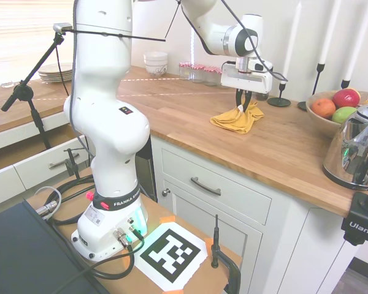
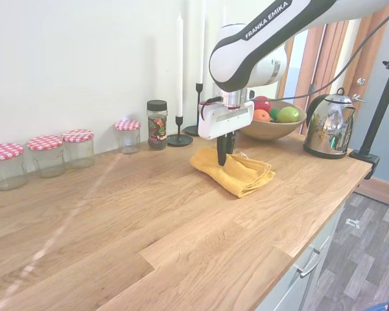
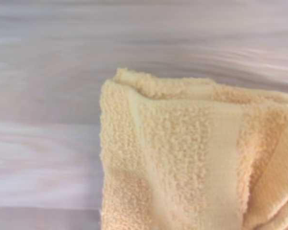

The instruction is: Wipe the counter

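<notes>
Warm-brown wooden bench (image 2: 149, 227) runs along the white wall, and a crumpled yellow cloth (image 2: 235, 173) lies on it near the fruit bowl (image 2: 262, 129). Directly above, the hand (image 2: 224, 157) points straight down, fingers pinched on the cloth's raised fold.

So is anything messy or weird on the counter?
Nothing spilled or broken. The yellow towel sits bunched up on the counter, pinched by the end effector. The jars, kettle and fruit bowl stand upright.
</notes>
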{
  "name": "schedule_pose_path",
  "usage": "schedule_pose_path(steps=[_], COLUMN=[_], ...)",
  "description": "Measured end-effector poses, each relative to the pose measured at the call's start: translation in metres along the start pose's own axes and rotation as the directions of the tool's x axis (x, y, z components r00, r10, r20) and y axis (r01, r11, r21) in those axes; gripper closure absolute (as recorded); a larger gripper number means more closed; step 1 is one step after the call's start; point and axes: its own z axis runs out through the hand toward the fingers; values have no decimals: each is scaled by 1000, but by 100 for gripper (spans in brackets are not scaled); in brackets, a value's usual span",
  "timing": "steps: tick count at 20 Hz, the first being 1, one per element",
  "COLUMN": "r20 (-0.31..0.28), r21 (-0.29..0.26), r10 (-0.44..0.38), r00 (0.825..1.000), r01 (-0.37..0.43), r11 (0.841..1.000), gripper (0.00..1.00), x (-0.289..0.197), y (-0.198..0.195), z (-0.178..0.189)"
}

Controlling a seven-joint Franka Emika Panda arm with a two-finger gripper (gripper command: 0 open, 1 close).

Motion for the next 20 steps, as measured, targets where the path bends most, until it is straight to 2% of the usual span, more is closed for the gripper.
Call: schedule_pose_path(steps=[10,20], r20=[8,-3], r21=[16,16], r10=[49,87], r00=[999,996], r01=[-49,-87], r11=[999,996], gripper=[100,100], x=[55,81], y=[89,147], z=[20,22])
